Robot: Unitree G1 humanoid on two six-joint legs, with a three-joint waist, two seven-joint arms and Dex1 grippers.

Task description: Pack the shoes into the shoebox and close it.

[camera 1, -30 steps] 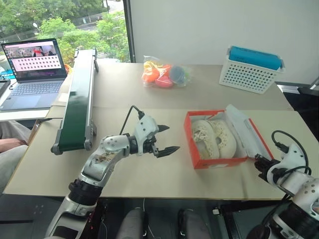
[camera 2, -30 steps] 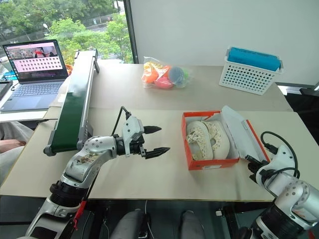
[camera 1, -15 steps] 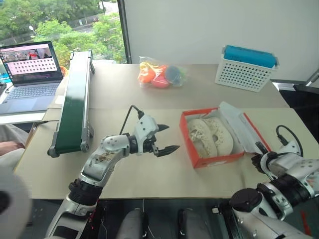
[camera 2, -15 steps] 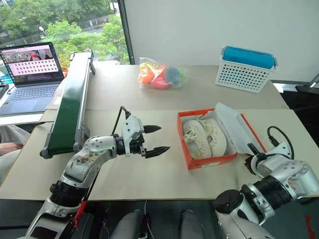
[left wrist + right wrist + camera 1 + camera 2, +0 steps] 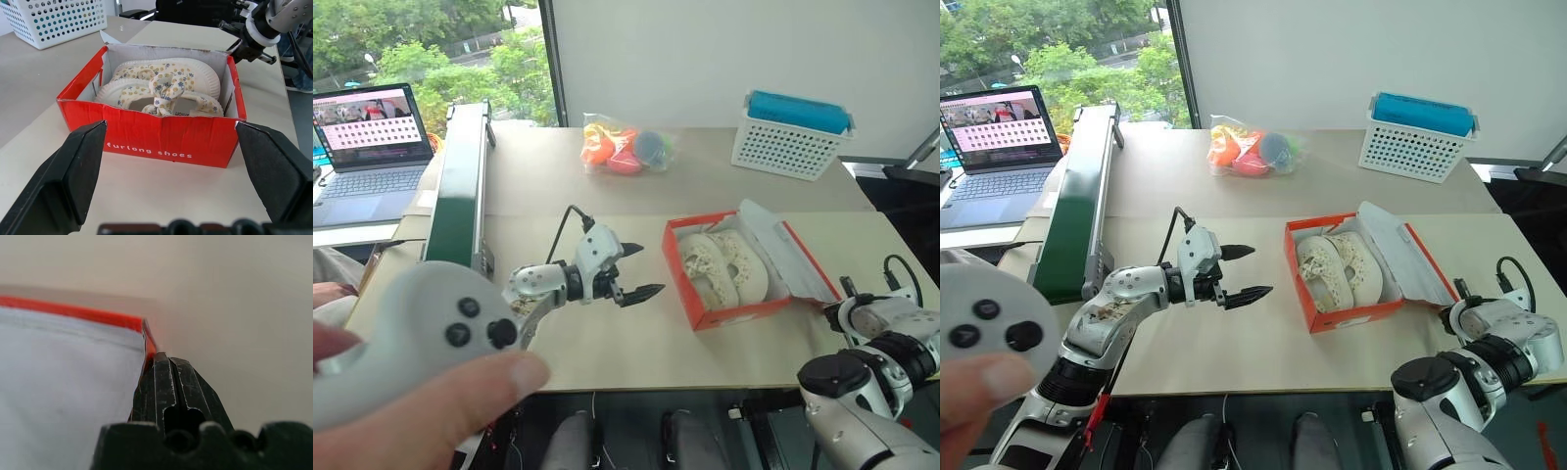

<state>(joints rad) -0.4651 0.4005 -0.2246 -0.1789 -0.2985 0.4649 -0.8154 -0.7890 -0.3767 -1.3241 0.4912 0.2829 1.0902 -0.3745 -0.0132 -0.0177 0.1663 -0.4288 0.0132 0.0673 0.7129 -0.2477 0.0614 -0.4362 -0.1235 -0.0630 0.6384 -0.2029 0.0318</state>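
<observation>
My right claw (image 5: 168,363), pinched shut, has slid to the lid (image 5: 1408,257) corner at 4 o'clock of the shoes (image 5: 1340,270); left claw (image 5: 1240,272) stays wide. Flip next.

A beige table (image 5: 558,166) carries everything, its far edge against a plain white wall (image 5: 724,49). At the far left corner a window (image 5: 421,44) with a dark frame looks onto green trees in daylight. Beyond the table's left edge, a lower white desk (image 5: 352,230) bears an open laptop (image 5: 367,142).
</observation>
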